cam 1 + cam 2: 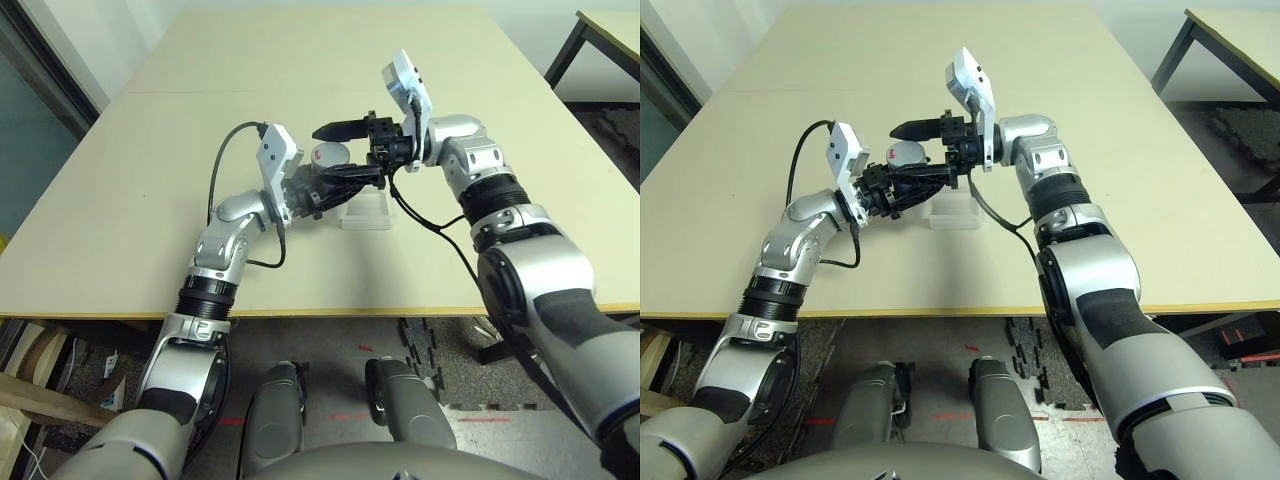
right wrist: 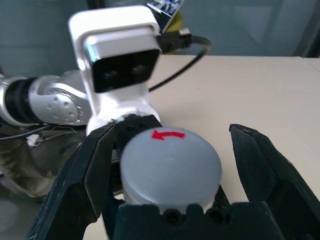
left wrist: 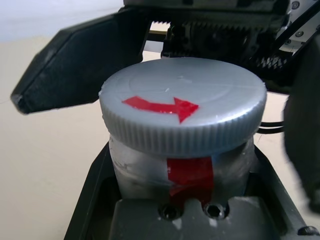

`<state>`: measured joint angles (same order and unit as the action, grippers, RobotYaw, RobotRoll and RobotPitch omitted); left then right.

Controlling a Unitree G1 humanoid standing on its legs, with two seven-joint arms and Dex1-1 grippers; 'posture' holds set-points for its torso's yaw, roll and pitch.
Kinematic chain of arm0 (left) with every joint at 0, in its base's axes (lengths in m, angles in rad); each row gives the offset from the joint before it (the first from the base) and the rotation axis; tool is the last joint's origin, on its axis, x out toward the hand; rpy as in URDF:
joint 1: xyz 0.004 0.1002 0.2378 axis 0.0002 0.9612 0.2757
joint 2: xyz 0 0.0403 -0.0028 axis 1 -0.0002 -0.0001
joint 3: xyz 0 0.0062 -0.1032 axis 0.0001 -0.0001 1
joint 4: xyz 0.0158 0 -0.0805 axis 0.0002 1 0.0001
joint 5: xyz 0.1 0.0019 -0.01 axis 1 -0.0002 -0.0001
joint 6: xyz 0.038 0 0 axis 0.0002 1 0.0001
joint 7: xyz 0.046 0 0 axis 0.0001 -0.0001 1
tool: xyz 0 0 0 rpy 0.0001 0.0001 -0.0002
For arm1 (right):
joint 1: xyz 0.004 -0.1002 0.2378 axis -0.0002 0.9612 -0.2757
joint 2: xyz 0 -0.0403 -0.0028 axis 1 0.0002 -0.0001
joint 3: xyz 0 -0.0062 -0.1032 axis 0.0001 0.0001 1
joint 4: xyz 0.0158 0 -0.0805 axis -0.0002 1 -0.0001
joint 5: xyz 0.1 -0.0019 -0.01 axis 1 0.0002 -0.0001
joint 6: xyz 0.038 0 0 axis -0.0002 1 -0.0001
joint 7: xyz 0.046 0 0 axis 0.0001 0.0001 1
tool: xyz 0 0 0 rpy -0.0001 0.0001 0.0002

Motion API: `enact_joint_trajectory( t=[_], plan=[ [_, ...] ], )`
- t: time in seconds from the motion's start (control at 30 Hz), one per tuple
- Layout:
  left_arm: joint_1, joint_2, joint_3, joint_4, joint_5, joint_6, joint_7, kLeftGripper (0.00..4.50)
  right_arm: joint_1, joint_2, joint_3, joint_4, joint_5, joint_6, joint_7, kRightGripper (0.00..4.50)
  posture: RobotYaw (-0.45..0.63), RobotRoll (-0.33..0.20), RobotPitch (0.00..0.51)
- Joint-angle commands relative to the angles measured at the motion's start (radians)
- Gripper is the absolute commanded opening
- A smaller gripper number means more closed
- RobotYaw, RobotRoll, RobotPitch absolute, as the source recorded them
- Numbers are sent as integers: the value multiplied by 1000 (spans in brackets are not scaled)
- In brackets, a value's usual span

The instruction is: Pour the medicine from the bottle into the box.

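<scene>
My left gripper (image 1: 322, 185) is shut on the silver-grey bottle (image 3: 180, 172), which carries a strip of red label. The bottle hangs above the table, and its ridged grey cap (image 3: 182, 107) with a red arrow sits on its mouth. My right gripper (image 2: 167, 132) comes in from the right and stands open around the cap (image 2: 170, 165), one black finger (image 2: 75, 180) on each side, with a gap showing on one side. Just below and to the right of both grippers, the clear box (image 1: 368, 213) lies on the table. The medicine is hidden.
The beige table (image 1: 150, 200) stretches wide on every side of the box. A second table (image 1: 610, 30) with a black leg stands at the far right. The left wrist's white camera housing (image 2: 120, 55) sits close behind the bottle.
</scene>
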<state>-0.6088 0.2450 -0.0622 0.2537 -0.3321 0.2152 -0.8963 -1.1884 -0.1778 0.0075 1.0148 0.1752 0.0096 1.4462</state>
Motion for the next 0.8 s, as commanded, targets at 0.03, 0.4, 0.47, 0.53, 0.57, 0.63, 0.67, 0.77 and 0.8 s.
enact_joint_trajectory(
  t=[0.03,0.4,0.47,0.53,0.57,0.63,0.67,0.77,0.8],
  plan=[
    [14,1,-16,-15,4,5,-6,2650,-16,0,0,39,-13,-23,-37,4500,-148,0,105],
    [20,3,-19,-19,3,9,-7,2650,-21,-72,-27,106,-11,-31,-80,4500,-161,0,105],
    [17,3,-21,-13,3,7,-8,2650,-20,-89,-31,110,-9,-29,-79,4500,-168,0,105],
    [11,3,-23,-4,3,5,-11,2650,-16,-118,-34,114,-10,-28,-76,4500,-176,0,104],
    [10,3,-24,-2,3,4,-12,2650,-15,-127,-35,115,-11,-28,-74,4500,-176,0,104],
    [7,1,-25,1,3,3,-12,2650,-13,-146,-37,118,-8,-25,-69,4500,-180,0,104],
    [6,-1,-25,3,4,3,-13,2650,-13,-155,-38,119,-8,-24,-67,4500,-180,0,103],
    [4,-3,-24,7,6,0,-18,2650,-12,-179,-39,126,-7,-24,-63,4500,-180,0,103],
    [4,-4,-23,9,7,-2,-20,2650,-11,-186,-39,128,-8,-24,-61,4500,-179,0,102]
  ],
)
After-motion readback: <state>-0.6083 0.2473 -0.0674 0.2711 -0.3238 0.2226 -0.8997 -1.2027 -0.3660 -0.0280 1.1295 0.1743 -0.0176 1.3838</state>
